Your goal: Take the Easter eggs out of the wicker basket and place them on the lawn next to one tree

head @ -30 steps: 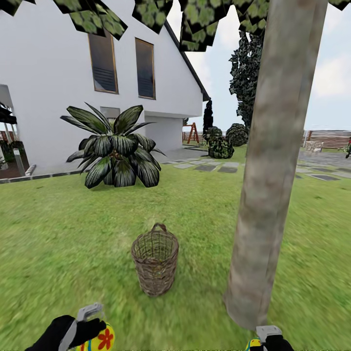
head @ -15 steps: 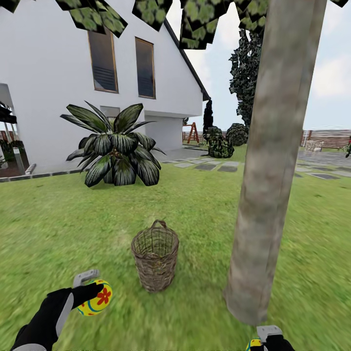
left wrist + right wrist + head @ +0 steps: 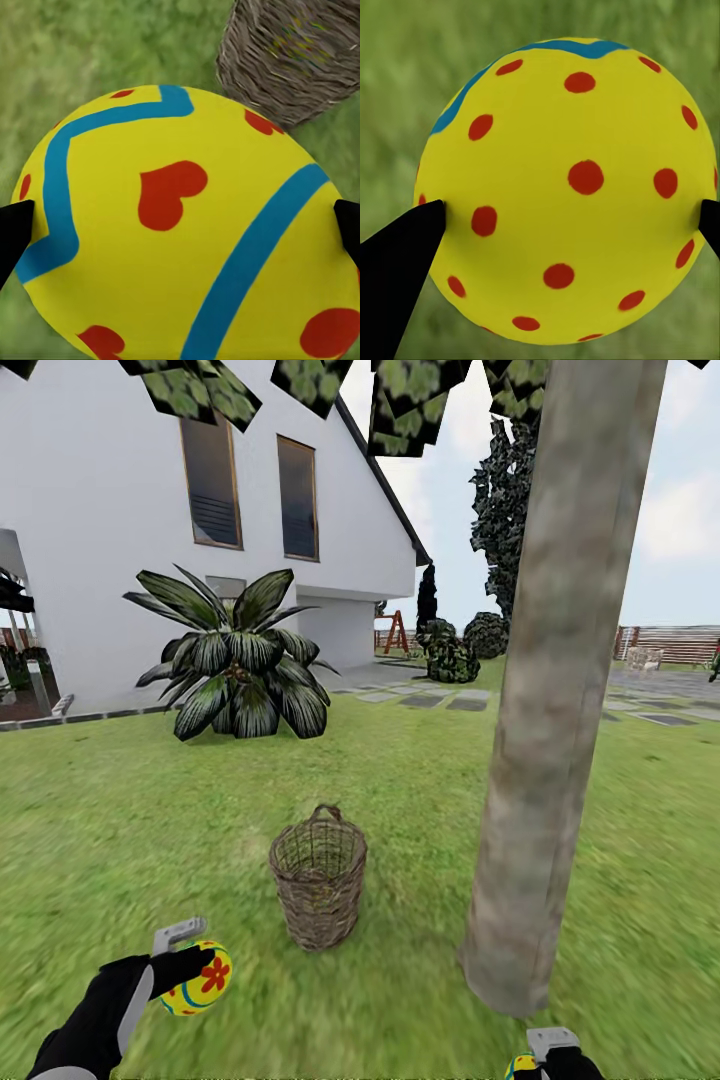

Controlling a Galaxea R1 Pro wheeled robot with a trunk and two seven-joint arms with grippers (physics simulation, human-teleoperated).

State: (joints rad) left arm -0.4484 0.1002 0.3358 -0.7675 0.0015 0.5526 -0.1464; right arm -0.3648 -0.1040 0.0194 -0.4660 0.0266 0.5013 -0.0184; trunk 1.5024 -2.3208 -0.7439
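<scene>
Mottled green lawn [image 3: 120, 830] spreads below a white house. Left gripper [image 3: 185, 965] clamps a yellow egg with red hearts and blue bands [image 3: 197, 979]; right gripper [image 3: 556, 225] pinches a yellow red-spotted egg [image 3: 566, 187]. Brown wicker basket [image 3: 318, 877] stands near the grey-brown tree trunk [image 3: 555, 710]. Carrying looks done; next, lower both eggs beside the trunk.

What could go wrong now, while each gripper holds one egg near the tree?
1. The left gripper holds its egg by two thin fingertips; it may slip and roll over the lawn.
2. The right gripper's egg may likewise land far from the tree.
3. The wicker basket might still hide a third egg.
</scene>
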